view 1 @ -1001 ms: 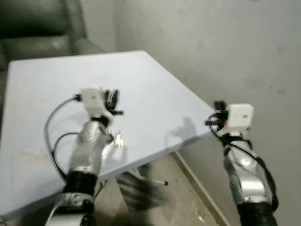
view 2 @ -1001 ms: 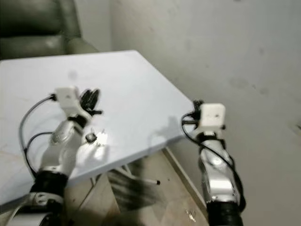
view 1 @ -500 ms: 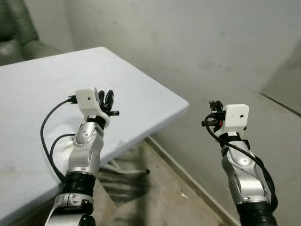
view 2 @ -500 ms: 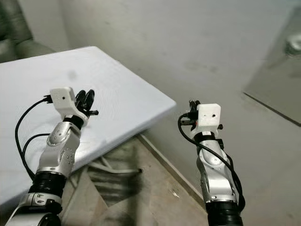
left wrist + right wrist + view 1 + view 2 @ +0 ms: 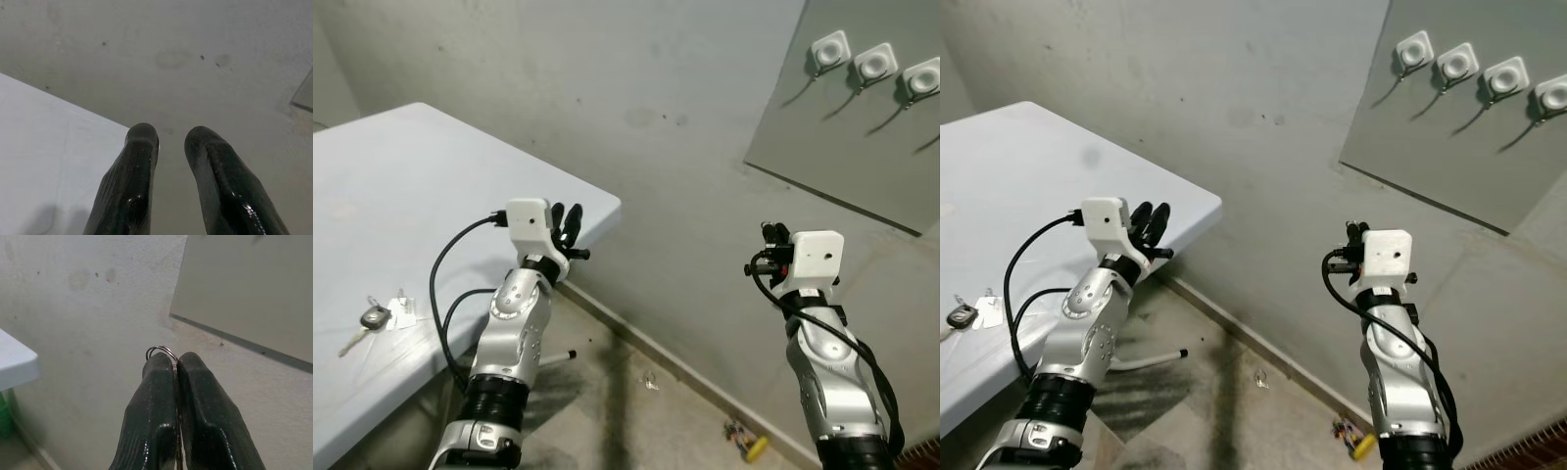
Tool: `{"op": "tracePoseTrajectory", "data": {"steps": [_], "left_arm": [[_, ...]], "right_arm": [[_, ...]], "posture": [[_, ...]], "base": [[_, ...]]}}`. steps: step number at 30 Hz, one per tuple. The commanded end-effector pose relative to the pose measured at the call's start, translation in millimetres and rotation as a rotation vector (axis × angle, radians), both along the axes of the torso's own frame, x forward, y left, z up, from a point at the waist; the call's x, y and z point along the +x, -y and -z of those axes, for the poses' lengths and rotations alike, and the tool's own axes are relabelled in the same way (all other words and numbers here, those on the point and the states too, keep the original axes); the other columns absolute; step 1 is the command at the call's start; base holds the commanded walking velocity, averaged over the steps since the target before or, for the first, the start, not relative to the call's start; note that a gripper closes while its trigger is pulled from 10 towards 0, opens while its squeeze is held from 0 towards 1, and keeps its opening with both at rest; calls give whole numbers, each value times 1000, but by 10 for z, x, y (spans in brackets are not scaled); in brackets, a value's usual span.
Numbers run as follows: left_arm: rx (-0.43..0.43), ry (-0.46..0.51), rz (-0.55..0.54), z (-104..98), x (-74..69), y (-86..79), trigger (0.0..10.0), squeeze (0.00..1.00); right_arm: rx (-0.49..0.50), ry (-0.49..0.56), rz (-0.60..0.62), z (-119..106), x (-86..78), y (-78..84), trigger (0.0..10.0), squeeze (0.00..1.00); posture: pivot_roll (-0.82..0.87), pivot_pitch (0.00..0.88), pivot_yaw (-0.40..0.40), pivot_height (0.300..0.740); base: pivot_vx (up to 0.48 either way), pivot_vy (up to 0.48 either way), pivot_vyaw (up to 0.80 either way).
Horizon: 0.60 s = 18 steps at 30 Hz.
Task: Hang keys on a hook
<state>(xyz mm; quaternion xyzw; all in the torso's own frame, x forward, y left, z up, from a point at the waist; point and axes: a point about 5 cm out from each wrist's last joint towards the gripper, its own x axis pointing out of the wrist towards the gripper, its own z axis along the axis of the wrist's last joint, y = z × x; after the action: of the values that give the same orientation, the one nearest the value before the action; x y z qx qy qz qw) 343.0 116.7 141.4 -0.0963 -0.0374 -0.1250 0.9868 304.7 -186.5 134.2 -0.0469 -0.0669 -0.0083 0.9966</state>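
The view has swung from the table [image 5: 431, 176] toward the wall, bringing the hooks [image 5: 1454, 64] into sight; the right gripper [image 5: 176, 363] pinches a key ring [image 5: 161, 351] (approach comes next); the left gripper [image 5: 168, 139] is slightly parted, empty; another key [image 5: 372, 318] lies on the table.

Silver arms, white wrist boxes, black cables, black-fingered left claw [image 5: 570, 217]
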Motion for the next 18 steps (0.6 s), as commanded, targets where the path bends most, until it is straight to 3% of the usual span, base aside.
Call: {"op": "tracePoseTrajectory", "data": {"steps": [1,7,18], "left_arm": [[11,5,25,-31,-13,30,10000,0],[8,22,53,-53,-29,43,10000,0],[16,26,55,-83,-24,25,10000,0]], "right_arm": [[-4,31,-3,-62,-8,-14,10000,0],[-9,41,-18,-65,-27,-45,10000,0],[-2,43,-22,-71,-29,-49,10000,0]], "posture": [[-122,0,-29,740],[-122,0,-26,740],[-120,0,-22,740]], "base": [[0,0,0],[152,0,0],[413,0,0]]}}
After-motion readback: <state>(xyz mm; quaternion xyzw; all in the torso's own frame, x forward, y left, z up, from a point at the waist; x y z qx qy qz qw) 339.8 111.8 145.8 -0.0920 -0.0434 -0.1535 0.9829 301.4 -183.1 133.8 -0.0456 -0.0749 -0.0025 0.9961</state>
